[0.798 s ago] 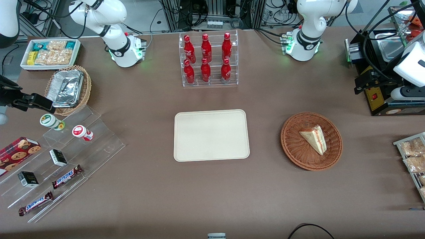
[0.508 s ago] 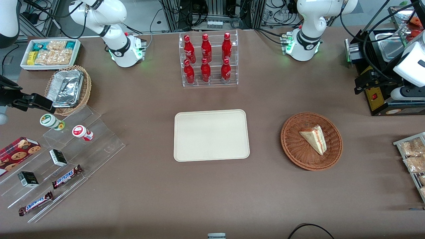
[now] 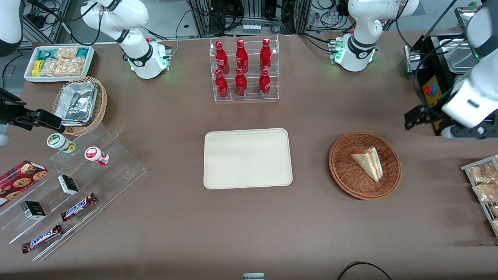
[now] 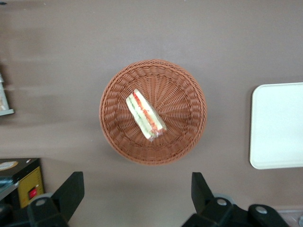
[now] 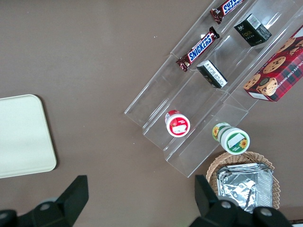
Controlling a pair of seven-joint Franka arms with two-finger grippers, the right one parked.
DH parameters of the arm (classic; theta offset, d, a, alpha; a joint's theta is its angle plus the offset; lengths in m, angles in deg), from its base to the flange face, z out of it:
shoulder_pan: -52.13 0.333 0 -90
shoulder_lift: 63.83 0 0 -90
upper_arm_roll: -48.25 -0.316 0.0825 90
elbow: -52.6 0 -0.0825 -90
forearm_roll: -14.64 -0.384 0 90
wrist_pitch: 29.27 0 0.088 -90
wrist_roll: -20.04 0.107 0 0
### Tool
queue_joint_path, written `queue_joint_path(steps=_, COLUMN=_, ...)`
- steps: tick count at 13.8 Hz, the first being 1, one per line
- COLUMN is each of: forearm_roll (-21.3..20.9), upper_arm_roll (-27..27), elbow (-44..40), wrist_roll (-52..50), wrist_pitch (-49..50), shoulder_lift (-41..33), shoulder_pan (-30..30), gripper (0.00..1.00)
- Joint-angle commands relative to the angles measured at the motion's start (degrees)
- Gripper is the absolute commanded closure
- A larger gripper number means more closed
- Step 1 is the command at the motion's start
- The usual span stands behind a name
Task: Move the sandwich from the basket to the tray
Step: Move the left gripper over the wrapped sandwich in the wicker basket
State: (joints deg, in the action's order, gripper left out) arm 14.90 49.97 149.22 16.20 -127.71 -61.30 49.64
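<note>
One open claw [image 4: 137,196] above basket [image 4: 153,111]

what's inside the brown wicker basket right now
Only the sandwich, lying on its side in the basket. The weave under it is covered. The tool is open above the table, nearer the working arm's end than the basket.

1. The gripper [image 4: 136,180] hangs high over the brown table [image 4: 222,38], its two black fingers [image 4: 71,189] spread wide apart.
2. The round reddish-brown basket [image 4: 182,87] sits on the table, just off the gap between the fingers.
3. The sandwich [image 4: 145,115] lies in the middle of the basket, its red and green filling facing up.
4. The cream tray [image 4: 279,125] lies flat beside the basket, well apart from it and only partly in view.
5. A black and yellow box [image 4: 22,184] sits next to one finger.
</note>
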Motion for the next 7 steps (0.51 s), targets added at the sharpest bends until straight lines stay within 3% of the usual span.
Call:
queue_joint_path(steps=1, forearm_roll=0.0, upper_arm_roll=0.4, elbow=6.7, wrist_roll=-7.5, wrist_pitch=-6.3, shoulder_lift=0.7, shoulder_pan=0.1, gripper=0.00)
queue_joint_path(steps=7, forearm_roll=0.1, upper_arm_roll=0.5, elbow=22.9, wrist_roll=-20.2, wrist_pitch=-29.6, shoulder_lift=1.7, shoulder_pan=-0.3, gripper=0.00)
